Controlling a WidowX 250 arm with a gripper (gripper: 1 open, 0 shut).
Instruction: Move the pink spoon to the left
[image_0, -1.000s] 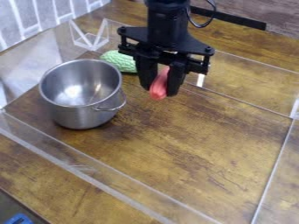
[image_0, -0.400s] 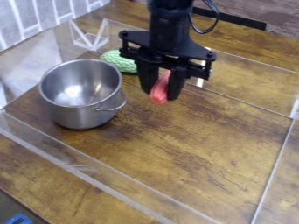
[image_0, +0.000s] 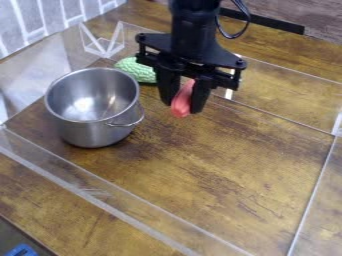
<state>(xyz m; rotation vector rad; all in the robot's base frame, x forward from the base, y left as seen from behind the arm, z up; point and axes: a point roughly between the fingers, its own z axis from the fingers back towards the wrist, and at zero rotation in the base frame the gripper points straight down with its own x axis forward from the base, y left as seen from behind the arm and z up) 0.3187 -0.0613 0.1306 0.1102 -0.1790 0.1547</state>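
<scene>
The pink spoon (image_0: 181, 103) hangs between the black fingers of my gripper (image_0: 185, 98), its pinkish-red handle end poking out below them just above the wooden table. The gripper is shut on it and points almost straight down. The spoon's metal bowl is hidden behind the fingers. The gripper is to the right of the steel pot (image_0: 92, 106).
A bumpy green object (image_0: 132, 68) lies behind the pot, just left of the gripper. A clear wire-like stand (image_0: 99, 40) sits at the back left. Low transparent walls (image_0: 160, 215) border the wooden table (image_0: 227, 170) in front and at the right.
</scene>
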